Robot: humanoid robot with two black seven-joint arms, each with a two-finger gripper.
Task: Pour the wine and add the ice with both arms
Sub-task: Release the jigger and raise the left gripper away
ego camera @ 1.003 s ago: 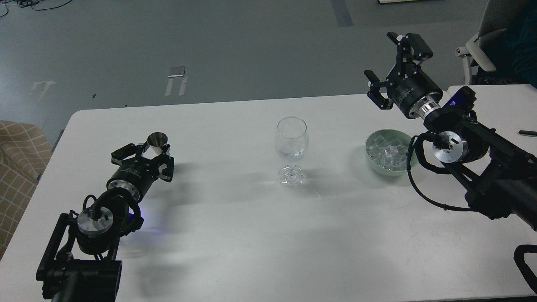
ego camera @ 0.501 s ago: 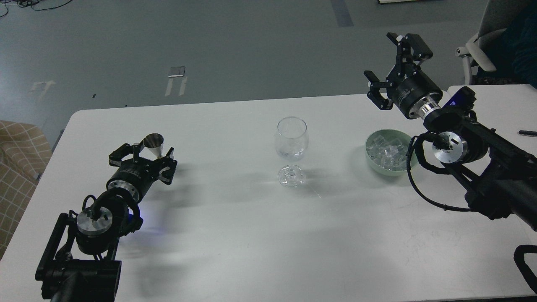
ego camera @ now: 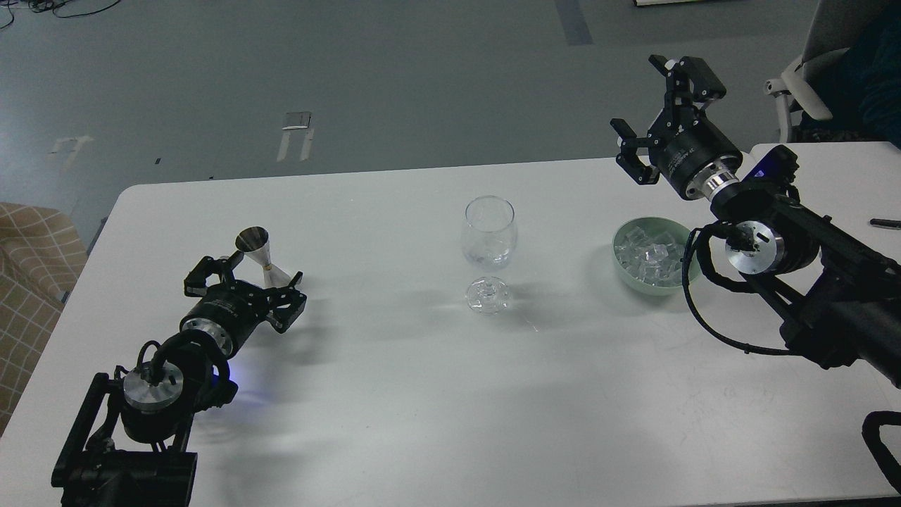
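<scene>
A clear stemmed wine glass (ego camera: 489, 232) stands upright at the middle of the white table (ego camera: 394, 394). The ice (ego camera: 649, 259), several small clear lumps, lies in a pale green bowl (ego camera: 681, 274) to the glass's right. A small metal jigger (ego camera: 257, 252) stands upright at the left. My left gripper (ego camera: 246, 283) is open and empty, just in front of the jigger, with its fingers spread to either side. My right gripper (ego camera: 639, 95) is open and empty, raised above the table's far right edge, beyond the bowl.
A black pen (ego camera: 885, 224) lies on a second white surface at the far right. A white chair (ego camera: 809, 84) stands behind it. Checked fabric (ego camera: 32, 267) shows past the table's left edge. Grey floor lies beyond the table.
My left gripper has opened and let go, so the jigger now stands free between its fingers. The right arm has hardly moved.
</scene>
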